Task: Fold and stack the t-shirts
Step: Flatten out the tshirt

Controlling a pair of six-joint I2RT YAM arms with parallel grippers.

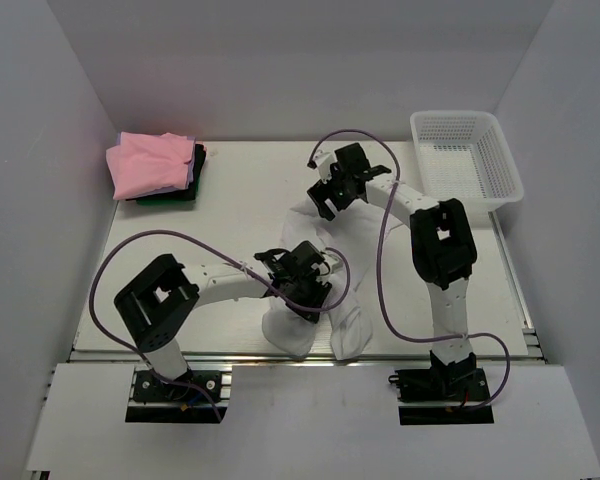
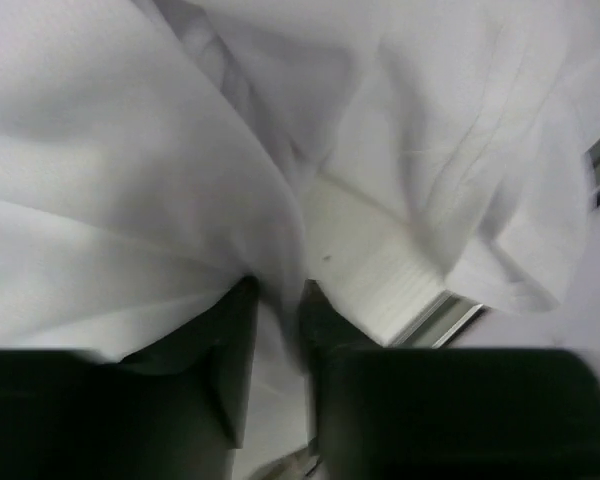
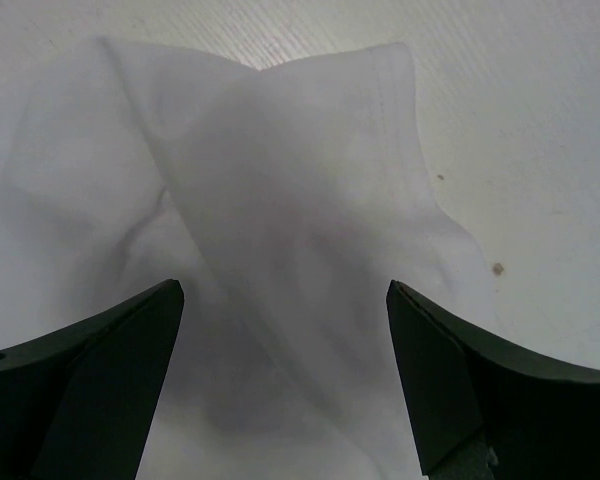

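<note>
white shirt (image 1: pixel 352 322): crumpled in a loose heap on the table (image 1: pixel 240 200), from the middle to the near edge, between the two arms; one end stretches toward the far side, and the other lies by the front rail.
left gripper (image 2: pixel 280 305): fingers almost together, pinching a fold of the white shirt at the near part of the heap; cloth runs down between them.
right gripper (image 3: pixel 285 300): fingers spread wide over the far end of the white shirt, with a hemmed corner lying between them; cannot tell whether they touch the cloth.
pink shirt (image 1: pixel 150 162): folded, in the far left corner, on top of the stack.
dark shirts (image 1: pixel 194 165): folded under the pink shirt, edges showing at its right and near sides.
basket (image 1: pixel 502 160): far right corner, well apart from the shirts.
</note>
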